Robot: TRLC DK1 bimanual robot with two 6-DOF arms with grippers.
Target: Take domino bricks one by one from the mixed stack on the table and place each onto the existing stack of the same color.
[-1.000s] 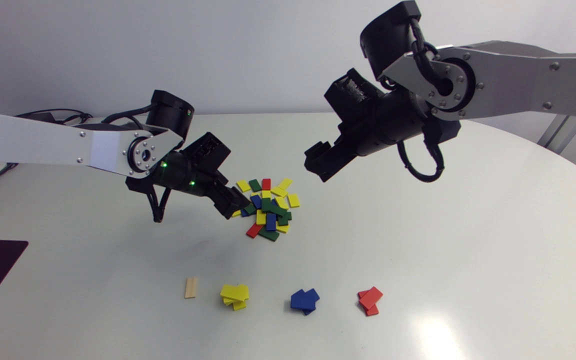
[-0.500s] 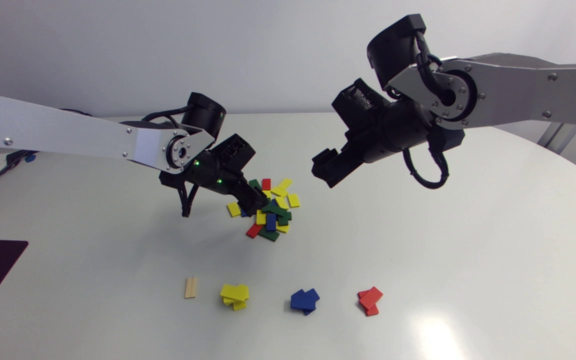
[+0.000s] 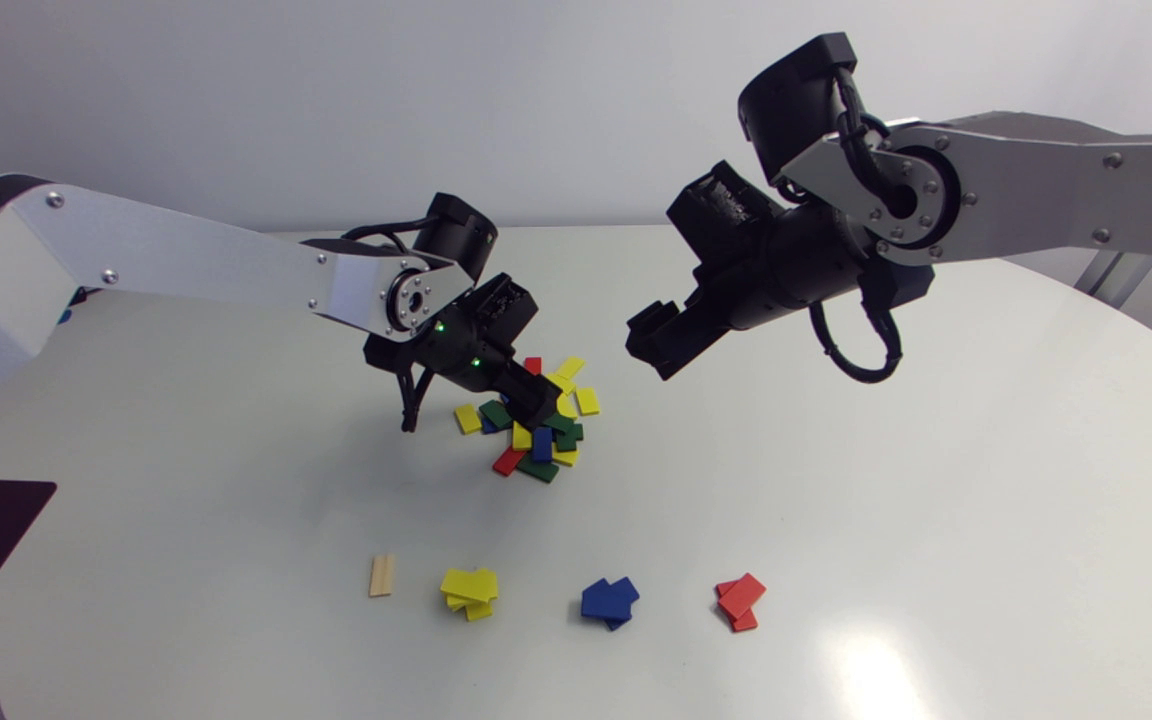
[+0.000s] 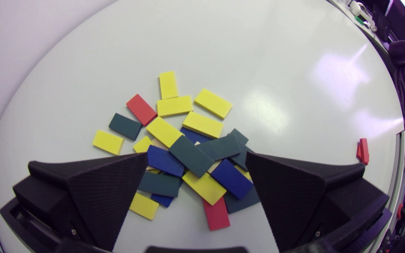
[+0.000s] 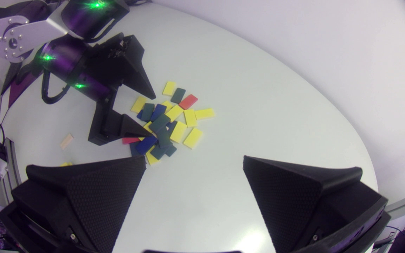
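Straddling the mixed pile at mid-frame with left gripper spread wide, nothing clamped between its fingers. Up and to the right, right gripper likewise agape, empty, raised clear of the table. Along the lower middle of the frame, left to right: single wooden brick, yellow stack, blue stack, red stack, each well apart from the pile.

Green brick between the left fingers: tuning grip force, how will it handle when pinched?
Probably stiff: the green brick is a flat, crisp-edged slab. Likely light, being thin. May slide, resting on loose bricks under the open left gripper.
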